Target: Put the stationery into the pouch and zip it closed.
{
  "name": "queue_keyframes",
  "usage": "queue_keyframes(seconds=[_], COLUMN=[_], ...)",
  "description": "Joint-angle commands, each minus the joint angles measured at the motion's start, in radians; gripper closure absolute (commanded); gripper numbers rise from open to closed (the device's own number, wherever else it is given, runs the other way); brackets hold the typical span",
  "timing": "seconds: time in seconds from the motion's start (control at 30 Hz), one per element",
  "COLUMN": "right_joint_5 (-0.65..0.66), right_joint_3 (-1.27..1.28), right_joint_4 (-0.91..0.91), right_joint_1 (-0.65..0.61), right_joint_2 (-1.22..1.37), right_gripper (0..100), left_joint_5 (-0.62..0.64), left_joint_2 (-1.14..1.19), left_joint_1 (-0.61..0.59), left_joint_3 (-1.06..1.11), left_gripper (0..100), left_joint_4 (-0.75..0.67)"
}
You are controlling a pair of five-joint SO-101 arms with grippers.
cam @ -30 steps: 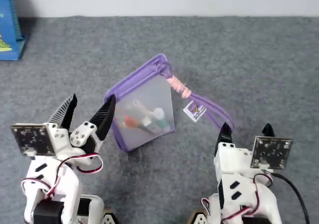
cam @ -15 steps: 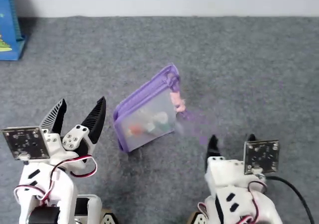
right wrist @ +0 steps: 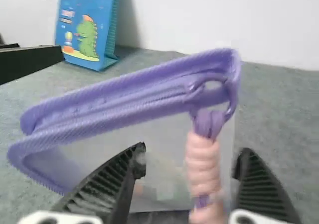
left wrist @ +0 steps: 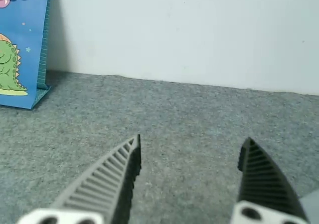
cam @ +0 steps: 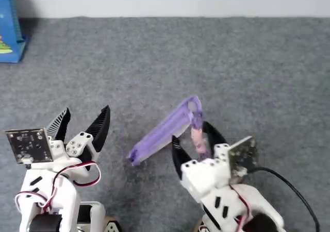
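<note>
The purple pouch [cam: 165,129] stands tipped up on its edge, its zipper side [right wrist: 129,94] facing my right wrist camera. Blurred stationery [right wrist: 149,190] shows through its clear wall. A pink coiled cord [right wrist: 202,159] hangs from the zipper pull. My right gripper [cam: 193,136] is open right at the pouch, its fingers on either side of the cord [cam: 198,144], close to the clear wall [right wrist: 193,150]. My left gripper [cam: 85,112] is open to the left of the pouch, apart from it, with nothing between its fingers [left wrist: 191,142].
A blue dinosaur gift bag [cam: 7,31] stands at the far left against the white wall [left wrist: 22,45]. Grey carpet [cam: 232,62] covers the table, with free room behind and to the right of the pouch.
The right arm swung left up to the pouch. The pouch went from lying flat to standing on edge and shifted right. The left arm barely moved.
</note>
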Motion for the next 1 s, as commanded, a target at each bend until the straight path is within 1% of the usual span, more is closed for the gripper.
queue_keyframes(seconds=[0.0,0.07,0.17,0.23,0.33,0.43,0.7,0.83,0.97], right_joint_5=[-0.005,-0.005,-0.003,-0.003,-0.005,-0.008,-0.002,-0.002,-0.008], right_joint_3=[0.002,0.002,0.002,0.002,0.002,0.002,0.0,-0.051,-0.144], right_joint_4=[-0.13,-0.209,-0.358,-0.432,-0.493,-0.506,-0.483,-0.486,-0.481], right_joint_1=[-0.018,-0.018,-0.016,-0.015,0.01,0.044,0.094,0.048,0.044], right_joint_2=[0.119,0.189,0.315,0.406,0.518,0.559,0.509,0.61,0.771], right_gripper=[85.1,87.9,87.2,87.4,87.6,87.7,87.8,87.8,87.8], left_joint_5=[-0.015,-0.015,-0.015,-0.014,-0.012,-0.014,-0.011,-0.011,-0.009], left_joint_2=[-0.008,-0.008,-0.008,-0.009,-0.009,-0.009,-0.009,-0.009,-0.009], left_joint_1=[-0.003,-0.003,-0.006,-0.032,-0.081,-0.123,-0.123,-0.123,-0.123], left_joint_3=[-0.053,-0.053,-0.058,-0.059,-0.061,-0.061,-0.061,-0.062,-0.088], left_gripper=[70,70,70,70,70,70,70,70,70], left_joint_4=[0.002,0.002,0.0,-0.005,-0.018,-0.021,-0.018,-0.02,-0.012])
